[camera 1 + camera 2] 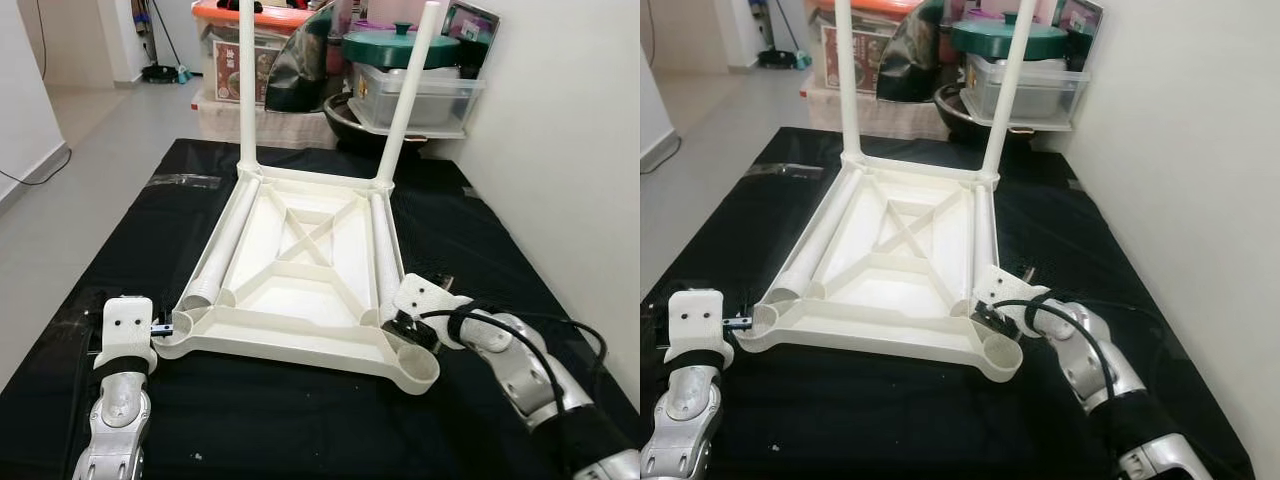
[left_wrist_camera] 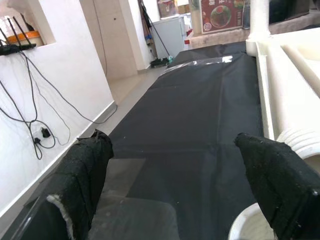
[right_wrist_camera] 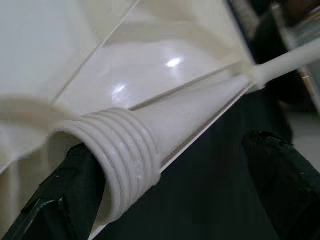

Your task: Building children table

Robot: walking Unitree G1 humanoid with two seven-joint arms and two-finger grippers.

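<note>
The right gripper (image 1: 400, 322), fingers apart, straddles the threaded end of the loose leg (image 1: 385, 255) lying lengthwise along the tabletop (image 1: 300, 345), while the left gripper (image 1: 165, 328), also open, waits beside the near-left socket.

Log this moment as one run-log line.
tabletop upside down on black mat | two legs upright, two loose | right end effector open around loose leg | left end effector open

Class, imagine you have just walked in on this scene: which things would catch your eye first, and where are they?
The white tabletop lies upside down on the black mat, two legs already standing upright at its far corners. Two more legs lie loose inside it along its sides. The right hand is open around the threaded end of one; the left hand is at the near left corner.
</note>
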